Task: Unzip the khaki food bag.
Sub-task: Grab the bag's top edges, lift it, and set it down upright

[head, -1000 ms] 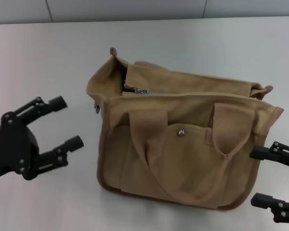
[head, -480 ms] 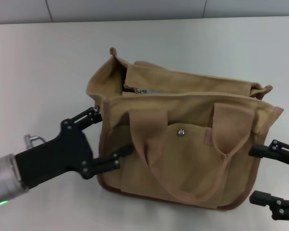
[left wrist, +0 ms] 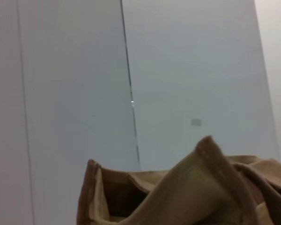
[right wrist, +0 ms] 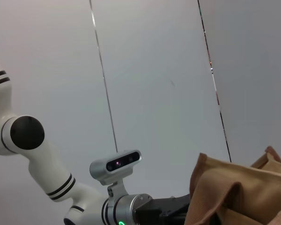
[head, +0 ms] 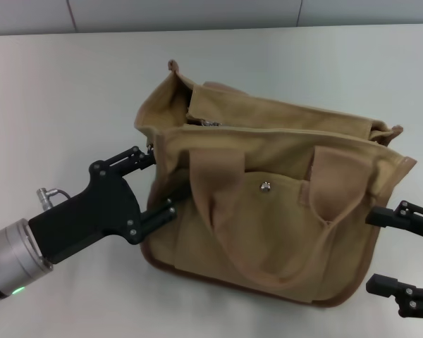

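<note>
The khaki food bag (head: 268, 211) stands on the white table (head: 70, 84), with two webbing handles and a snap button (head: 266, 186) facing me. Its silver zipper pull (head: 210, 123) lies at the left end of the top opening. My left gripper (head: 155, 184) is open, its fingers (head: 142, 156) straddling the bag's left end and touching it. My right gripper (head: 382, 250) is open and empty beside the bag's lower right corner. The bag's top edge shows in the left wrist view (left wrist: 201, 187) and in the right wrist view (right wrist: 234, 192).
A grey wall strip (head: 197, 14) runs along the table's far edge. The right wrist view shows my left arm (right wrist: 126, 206) beyond the bag.
My left gripper has come in from the far left and pressed against the bag's left end. The bag has shifted slightly right and back. The right gripper has hardly moved.
</note>
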{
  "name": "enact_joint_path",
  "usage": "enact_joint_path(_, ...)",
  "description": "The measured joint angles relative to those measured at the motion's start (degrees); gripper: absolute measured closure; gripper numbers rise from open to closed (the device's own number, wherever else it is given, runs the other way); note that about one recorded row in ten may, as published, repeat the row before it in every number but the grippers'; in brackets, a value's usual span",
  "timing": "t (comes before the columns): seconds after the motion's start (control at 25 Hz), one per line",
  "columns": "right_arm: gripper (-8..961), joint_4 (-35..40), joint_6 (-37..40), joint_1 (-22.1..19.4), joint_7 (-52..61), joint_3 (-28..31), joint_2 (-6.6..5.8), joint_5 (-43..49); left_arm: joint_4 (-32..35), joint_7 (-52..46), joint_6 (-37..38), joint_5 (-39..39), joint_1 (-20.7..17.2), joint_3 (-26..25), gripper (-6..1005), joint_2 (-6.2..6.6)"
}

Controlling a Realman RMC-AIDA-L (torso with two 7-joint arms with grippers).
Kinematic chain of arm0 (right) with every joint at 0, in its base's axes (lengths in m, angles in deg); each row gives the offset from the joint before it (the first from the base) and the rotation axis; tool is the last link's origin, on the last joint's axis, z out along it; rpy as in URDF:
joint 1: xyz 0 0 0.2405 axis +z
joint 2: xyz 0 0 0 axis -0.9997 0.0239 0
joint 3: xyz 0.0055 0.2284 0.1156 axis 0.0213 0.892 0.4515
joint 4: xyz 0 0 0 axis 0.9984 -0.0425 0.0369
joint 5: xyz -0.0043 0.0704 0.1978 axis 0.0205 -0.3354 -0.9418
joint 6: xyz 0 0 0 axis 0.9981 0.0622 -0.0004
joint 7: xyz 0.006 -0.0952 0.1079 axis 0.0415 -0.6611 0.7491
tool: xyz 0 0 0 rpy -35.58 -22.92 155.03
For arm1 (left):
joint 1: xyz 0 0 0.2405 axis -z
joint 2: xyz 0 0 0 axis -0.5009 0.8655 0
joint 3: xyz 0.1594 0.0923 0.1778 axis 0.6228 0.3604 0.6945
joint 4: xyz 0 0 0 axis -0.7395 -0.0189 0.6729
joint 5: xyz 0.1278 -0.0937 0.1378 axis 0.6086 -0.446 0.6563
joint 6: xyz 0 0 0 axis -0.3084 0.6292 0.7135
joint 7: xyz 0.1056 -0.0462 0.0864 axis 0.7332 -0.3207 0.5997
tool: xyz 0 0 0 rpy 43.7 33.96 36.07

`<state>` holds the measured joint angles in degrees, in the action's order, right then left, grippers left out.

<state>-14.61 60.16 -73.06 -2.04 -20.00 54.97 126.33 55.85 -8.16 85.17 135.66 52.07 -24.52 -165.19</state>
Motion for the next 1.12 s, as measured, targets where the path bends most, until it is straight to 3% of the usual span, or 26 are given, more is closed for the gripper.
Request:
enact_joint_path(0.16,123,0.0,0.0,0.1,0.1,0.0,0.0,0.0,-0.1,1.1,0.0,-0.6,-0.4,0.0,412,0.0)
enact_joint_path(0.36,123,0.0,0.0,0.2,0.1,0.1,0.0,0.0,-0.5,1.4,0.0,-0.7,-0.4,0.0,663,0.0)
enact_joint_path(0.92,123,-0.2,0.3,-0.3,0.0,5.1,0.23,-2.3,-2.1,3.2,1.9,-5.2,0.4,0.1,936,0.0)
enact_joint_path(1.12,123,-0.2,0.4,-0.5,0.1,10.0,0.43,-3.8,-0.9,3.7,4.4,-6.3,1.1,-0.6,936,0.04)
